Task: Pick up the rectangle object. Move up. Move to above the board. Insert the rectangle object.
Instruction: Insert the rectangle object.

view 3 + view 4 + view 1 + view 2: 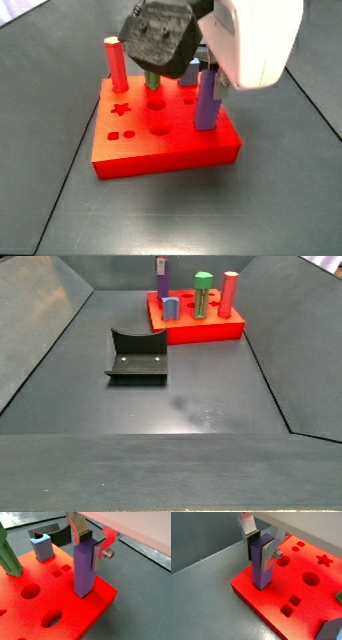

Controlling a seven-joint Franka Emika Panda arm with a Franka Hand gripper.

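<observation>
Wrist views show the gripper upper centre, clamped on the rectangle object, upright, lower end at the board's corner. Insert step; seating depth unclear. Next: press down, then release.

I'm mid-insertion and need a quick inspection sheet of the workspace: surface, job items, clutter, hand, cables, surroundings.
Surface: dark grey floor, bare apart from the items below.
Job's things: purple rectangle object upright, its lower end at the board near a corner; whether it is fully seated cannot be told.
Clutter: red peg, green peg and short light-blue peg standing in the board; black fixture on the floor, apart from the board.
Hand: hand over the board corner, fingers on either side of the rectangle object's top.
Cables: nothing seen.
Surroundings: grey walls slope up around the floor.
</observation>
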